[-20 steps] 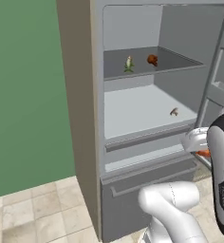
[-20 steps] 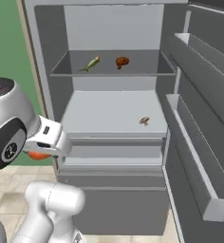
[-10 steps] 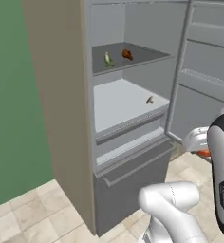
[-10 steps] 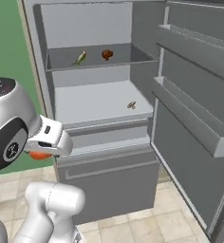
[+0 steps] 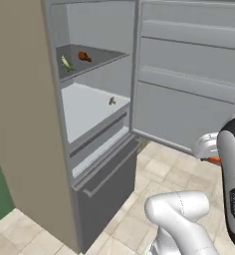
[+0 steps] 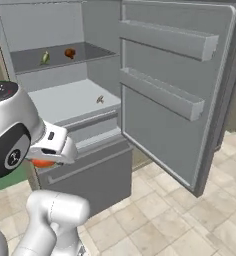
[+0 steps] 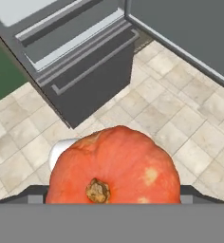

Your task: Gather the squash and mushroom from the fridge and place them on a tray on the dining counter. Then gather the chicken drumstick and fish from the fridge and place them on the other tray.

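The fridge (image 5: 35, 124) stands open, filling the left half of the left base view, its door (image 5: 189, 79) swung wide across the upper right of that frame. In the right base view the same door (image 6: 175, 100) crosses the centre and right, with two shelf bins on its inner face.

On the upper shelf inside, at the upper left of the left base view, lie the slim greenish fish (image 5: 66, 63) and, just beside it to the right, a reddish-brown chicken drumstick (image 5: 83, 57). The right base view shows the pair at its upper left: fish (image 6: 45, 58) and drumstick (image 6: 70, 53), close but apart. On the pale shelf below sits a small brownish mushroom (image 5: 112, 101), near the shelf's right edge; in the right base view it (image 6: 100, 99) lies near the shelf's front right corner.

The orange squash (image 7: 115, 166) fills the lower centre of the hand view, round, with its brown stem scar facing the camera, sitting right at the gripper (image 7: 115, 197), whose finger tips show on either side of it. The jaws stand wide apart with the squash between them, holding it. A sliver of orange shows under the hand at the right edge of the left base view (image 5: 215, 160) and at the lower left of the right base view (image 6: 40, 163).

Below the squash, the hand view shows beige floor tiles (image 7: 180, 118) and the fridge's lower drawer (image 7: 90, 71) at the upper left.
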